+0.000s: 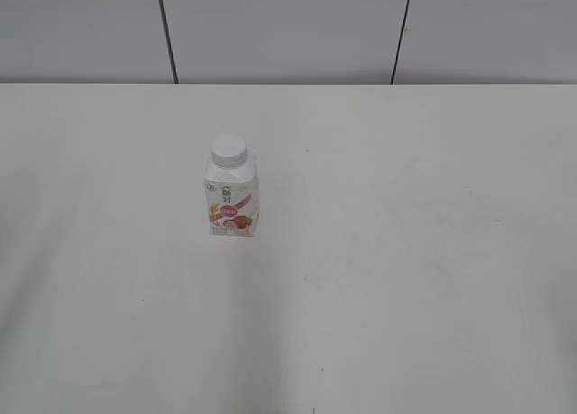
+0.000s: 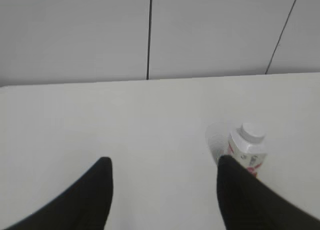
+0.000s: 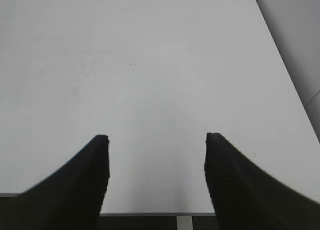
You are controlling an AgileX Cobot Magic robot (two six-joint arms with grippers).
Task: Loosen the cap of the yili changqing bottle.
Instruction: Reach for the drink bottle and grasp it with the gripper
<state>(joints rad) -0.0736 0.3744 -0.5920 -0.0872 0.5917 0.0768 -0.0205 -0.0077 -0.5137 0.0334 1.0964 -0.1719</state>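
- The left gripper [image 2: 162,177] has its two dark fingers [image 2: 95,190] spread wide with nothing between them but bare table.
- The right gripper [image 3: 156,160] is likewise spread wide and holds nothing; its dark fingers [image 3: 90,175] frame plain white tabletop and, low in the right wrist view, the table's near edge.
- Neither gripper shows in the exterior view.
- In the left wrist view the yili changqing bottle [image 2: 246,152] stands just beyond the tip of the right-hand finger, which hides its lower part.
- The bottle [image 1: 231,197] stands upright on the white table [image 1: 406,279], a little left of the middle in the exterior view, with open tabletop all around it.
- It is a small squarish white bottle with sloped shoulders and a red-pink fruit picture low on its front; the print above that is too small to read.
- The cap [image 1: 228,151] is round and white, seated on the neck; it also shows in the left wrist view [image 2: 252,132].
- Behind the table runs a pale panelled wall [image 1: 288,26] with dark seams.
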